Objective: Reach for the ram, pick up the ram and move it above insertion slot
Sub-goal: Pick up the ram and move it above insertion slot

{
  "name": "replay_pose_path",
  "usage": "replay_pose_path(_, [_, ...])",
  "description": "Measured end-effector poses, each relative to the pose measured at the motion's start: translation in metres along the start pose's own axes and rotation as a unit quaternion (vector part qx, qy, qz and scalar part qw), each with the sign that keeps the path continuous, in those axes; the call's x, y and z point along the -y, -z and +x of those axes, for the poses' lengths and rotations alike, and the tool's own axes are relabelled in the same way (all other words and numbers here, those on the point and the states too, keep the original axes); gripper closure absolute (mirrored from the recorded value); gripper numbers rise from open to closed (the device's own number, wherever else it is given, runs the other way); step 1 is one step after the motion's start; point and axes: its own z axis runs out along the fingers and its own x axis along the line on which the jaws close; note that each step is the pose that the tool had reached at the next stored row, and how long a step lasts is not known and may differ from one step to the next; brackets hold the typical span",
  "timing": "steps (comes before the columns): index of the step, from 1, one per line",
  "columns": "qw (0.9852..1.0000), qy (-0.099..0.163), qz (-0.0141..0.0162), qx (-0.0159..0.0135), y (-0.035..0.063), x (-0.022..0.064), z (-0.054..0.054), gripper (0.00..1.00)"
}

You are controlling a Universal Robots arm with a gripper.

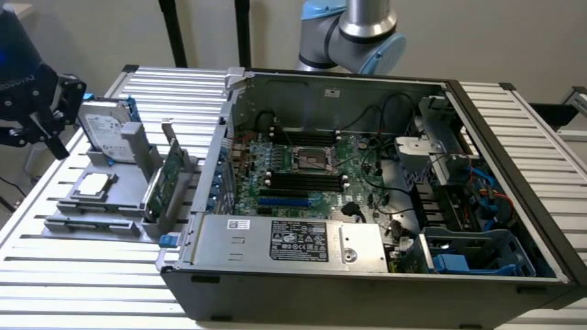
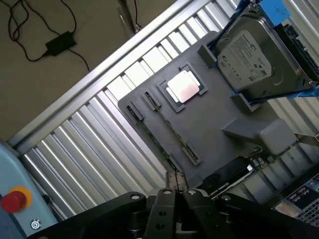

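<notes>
The ram (image 2: 155,140) appears as a thin strip seen edge-on, standing between two clips of the grey holder (image 2: 219,112). My gripper (image 2: 175,186) hangs above the holder's near end with its black fingers pressed together and nothing between them. In the exterior view the gripper (image 1: 53,137) is at the far left, above the holder (image 1: 101,216) and beside the hard drive. The motherboard's black insertion slots (image 1: 298,180) lie inside the open computer case (image 1: 367,275), well to the exterior view's right of the gripper.
A silver hard drive with blue rails (image 1: 106,127) stands at the holder's back. A square processor chip (image 2: 183,88) lies in a recess. A taller green card with a metal bracket (image 1: 165,180) stands by the case wall. The slatted metal table (image 1: 82,275) surrounds everything.
</notes>
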Motion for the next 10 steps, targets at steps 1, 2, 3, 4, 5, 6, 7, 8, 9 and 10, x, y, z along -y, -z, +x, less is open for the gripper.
replay_pose_path(1, [1.0,0.009,0.0,-0.0004,-0.0001,0.0,0.0,0.89])
replay_pose_path(2, [0.9998,0.018,0.0,-0.0008,-0.0003,0.0,0.0,0.89])
replay_pose_path(3, [0.9996,0.028,0.0,-0.0012,-0.0004,0.0001,0.0,0.89])
replay_pose_path(4, [0.9993,0.037,0.0,-0.0015,-0.0006,0.0001,0.0,0.89])
replay_pose_path(5, [0.9989,0.046,0.0,-0.0019,-0.0007,0.0,0.0,0.89])
replay_pose_path(6, [0.9985,0.055,0.0,-0.0023,-0.0009,0.0,0.0,0.89])
replay_pose_path(7, [0.9979,0.064,0.0,-0.0026,-0.0011,0.0,0.0,0.89])
replay_pose_path(8, [0.9973,0.073,0.0,-0.003,-0.0012,0.0001,0.0,0.89])
replay_pose_path(9, [0.9966,0.082,0.0,-0.0034,-0.0014,0.0001,0.0,0.89])
replay_pose_path(10, [0.9958,0.091,0.0,-0.0038,-0.0016,0.0,0.0,0.89])
